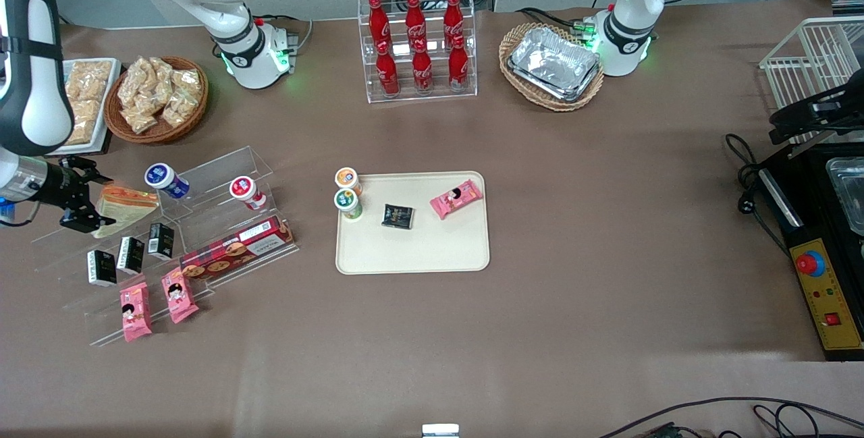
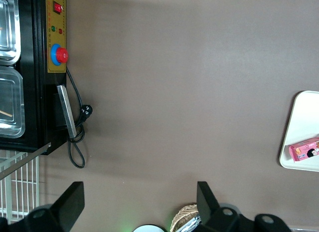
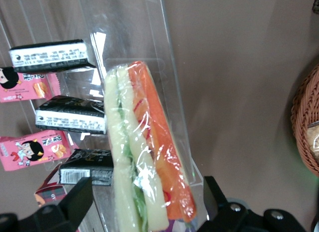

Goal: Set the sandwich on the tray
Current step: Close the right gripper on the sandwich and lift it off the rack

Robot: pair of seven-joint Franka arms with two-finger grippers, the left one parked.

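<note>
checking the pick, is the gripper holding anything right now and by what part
Cannot tell for sure. The gripper is at the sandwich on the clear shelf, its fingers straddling one end of the wedge, but a closed hold is not visible.

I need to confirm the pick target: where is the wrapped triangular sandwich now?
The clear-wrapped triangular sandwich lies on the clear acrylic stepped rack toward the working arm's end of the table, with the gripper at it, fingers either side, well apart from the cream-beige tray.

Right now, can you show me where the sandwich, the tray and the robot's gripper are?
sandwich [image 3: 149, 157], right wrist view, on its wrapped filling edge.
tray [image 1: 432, 245], front view, on a bare part of its cream floor.
gripper [image 1: 86, 215], front view, at the sandwich on the clear stepped rack [image 1: 223, 175], between its fingers.
</note>
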